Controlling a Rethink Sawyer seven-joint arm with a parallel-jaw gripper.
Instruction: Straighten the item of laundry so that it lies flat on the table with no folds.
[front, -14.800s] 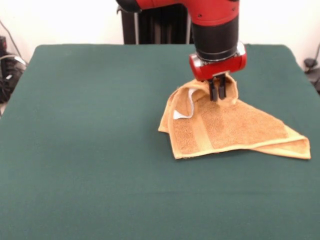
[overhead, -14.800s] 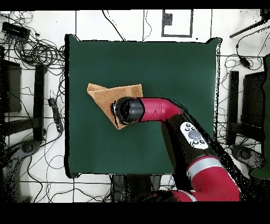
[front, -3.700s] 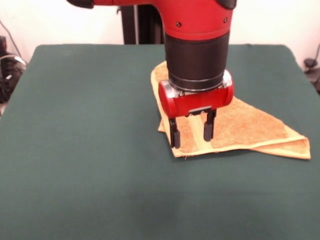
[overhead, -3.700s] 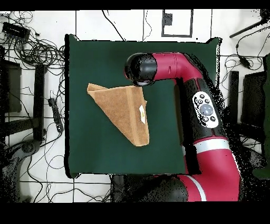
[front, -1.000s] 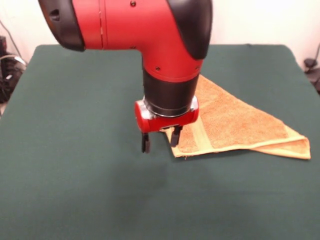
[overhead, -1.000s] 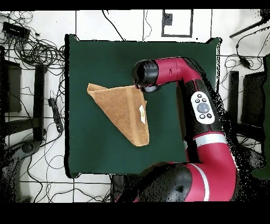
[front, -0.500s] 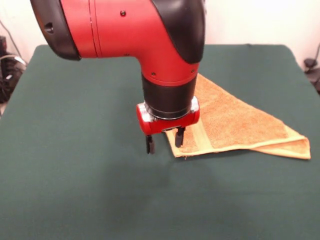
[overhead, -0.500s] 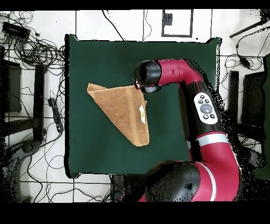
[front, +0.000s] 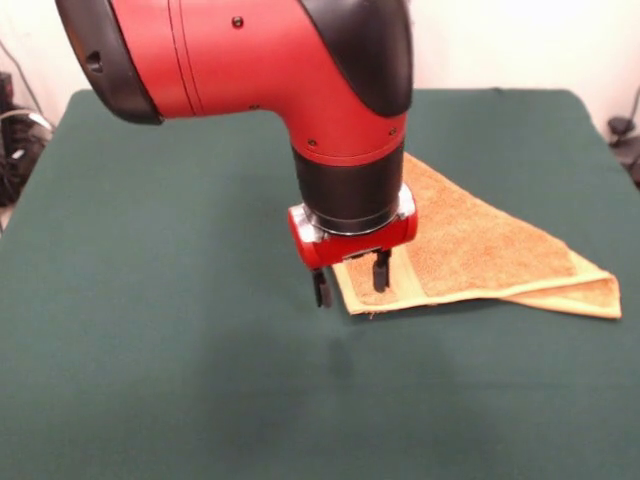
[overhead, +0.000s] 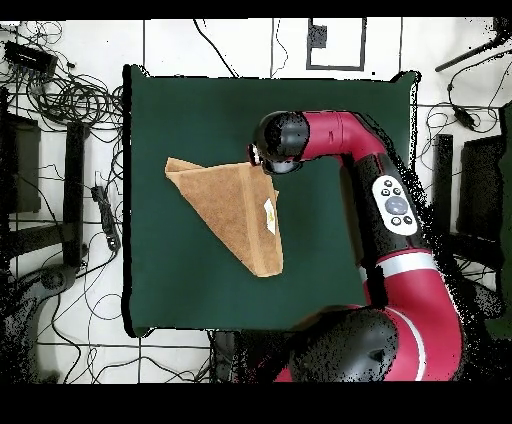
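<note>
One towel (front: 470, 245), golden-orange, lies on the green worktop (front: 150, 330) — do you log it as flat?

— No. It is folded over on itself into a rough triangle, with a doubled edge showing along the long side nearest the front camera. A paler woven band runs across it near the corner by the arm.

— Where does the pincer (front: 351, 281) stand?

— At that same corner, low over the cloth. Both dark fingers (front: 321, 288) point down and are spread apart with nothing between them. One hangs over bare worktop just off the towel's edge, the other over the woven band.

— Touching the cloth?

— Cannot say for certain; from the front the tips look very near the surface, possibly just above it.

— Overhead entry?

— Towel (overhead: 235, 210) sits around the middle of the worktop (overhead: 170, 110), one point toward the picture's left, another toward the robot's base. A small white tag (overhead: 268, 211) shows near its right edge. The arm's (overhead: 330, 135) end covers the pincer and the upper right corner.
</note>
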